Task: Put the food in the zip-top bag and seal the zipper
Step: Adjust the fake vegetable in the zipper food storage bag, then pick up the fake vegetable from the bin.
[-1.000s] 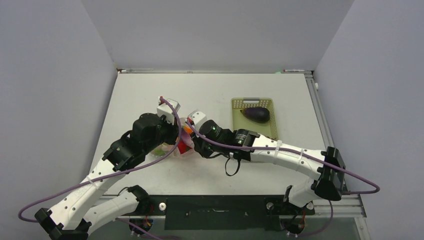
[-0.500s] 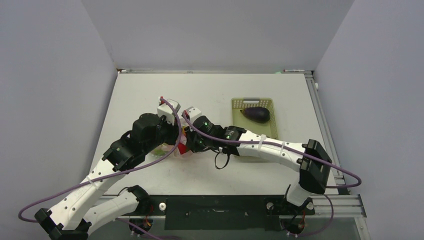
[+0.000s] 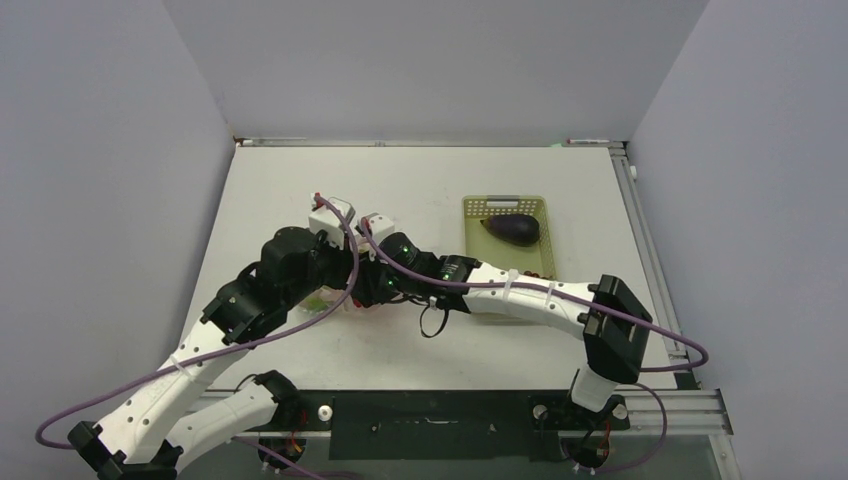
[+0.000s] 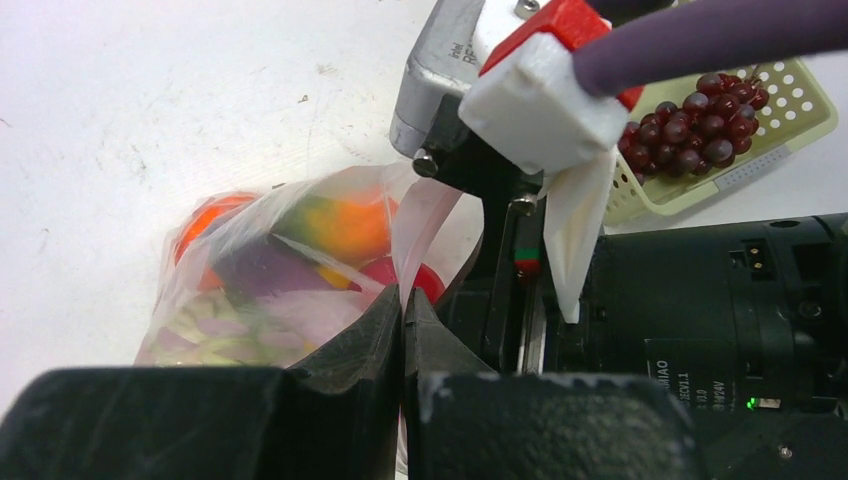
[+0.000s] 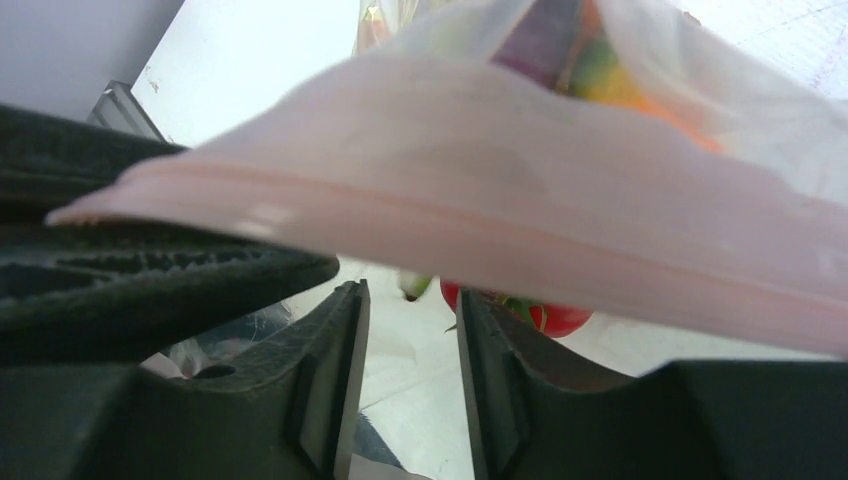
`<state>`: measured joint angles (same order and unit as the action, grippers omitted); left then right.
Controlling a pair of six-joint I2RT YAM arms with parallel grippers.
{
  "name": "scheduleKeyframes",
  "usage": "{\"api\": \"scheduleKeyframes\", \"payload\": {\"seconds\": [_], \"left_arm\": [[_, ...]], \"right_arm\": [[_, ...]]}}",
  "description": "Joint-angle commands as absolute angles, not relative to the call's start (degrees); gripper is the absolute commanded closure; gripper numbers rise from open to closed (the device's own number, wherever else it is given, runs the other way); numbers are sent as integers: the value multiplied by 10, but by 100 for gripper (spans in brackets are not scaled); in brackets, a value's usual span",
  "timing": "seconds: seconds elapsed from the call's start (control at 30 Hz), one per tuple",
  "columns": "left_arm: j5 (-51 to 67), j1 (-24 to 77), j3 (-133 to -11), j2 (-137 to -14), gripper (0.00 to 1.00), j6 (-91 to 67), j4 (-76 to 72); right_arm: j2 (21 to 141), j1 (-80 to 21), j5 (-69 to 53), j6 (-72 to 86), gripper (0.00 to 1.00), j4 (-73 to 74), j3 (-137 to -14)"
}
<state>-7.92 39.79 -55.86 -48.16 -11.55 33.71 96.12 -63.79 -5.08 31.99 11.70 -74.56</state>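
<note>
The clear zip-top bag [image 4: 250, 300] lies on the table between my two grippers, mostly hidden under them in the top view [image 3: 335, 304]. It holds an orange [image 4: 345, 228], a red tomato [image 5: 556, 318], and a purple and a green piece. My left gripper [image 4: 403, 312] is shut on the bag's mouth film. My right gripper [image 5: 410, 335] is open, its jaws a narrow gap apart just below the pink zipper [image 5: 560, 255], with nothing between them. A dark purple eggplant [image 3: 513, 229] and dark red grapes [image 4: 690, 112] lie in the mesh basket [image 3: 545, 215].
The yellow-green basket [image 4: 805, 95] stands right of the bag, partly under my right forearm [image 3: 540, 300]. A purple cable [image 3: 330, 312] loops over the left arm. The right wrist's camera mount [image 4: 540, 90] hangs close over the bag.
My right arm has swung left, bringing its gripper closer to my left gripper. The left gripper has shifted slightly left, still holding the bag.
</note>
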Motion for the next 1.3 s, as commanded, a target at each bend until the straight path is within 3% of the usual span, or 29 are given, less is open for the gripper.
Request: {"api": "scheduleKeyframes", "payload": {"seconds": [0.0,0.2,0.77,1.27], "left_arm": [[-62,400,-566,-475,100,-122,307],[-67,399,-565,-474,100,-122,307],[-68,400,-565,-475,100,-123,307],[-66,400,-565,-480,100,-124,307]], "right_arm": [[955,-648,-76,314,57,67,-747],[918,-648,-58,299,49,83,-731],[738,-575,70,258,38,202,-667],[689,-483,219,257,8,253,-625]]}}
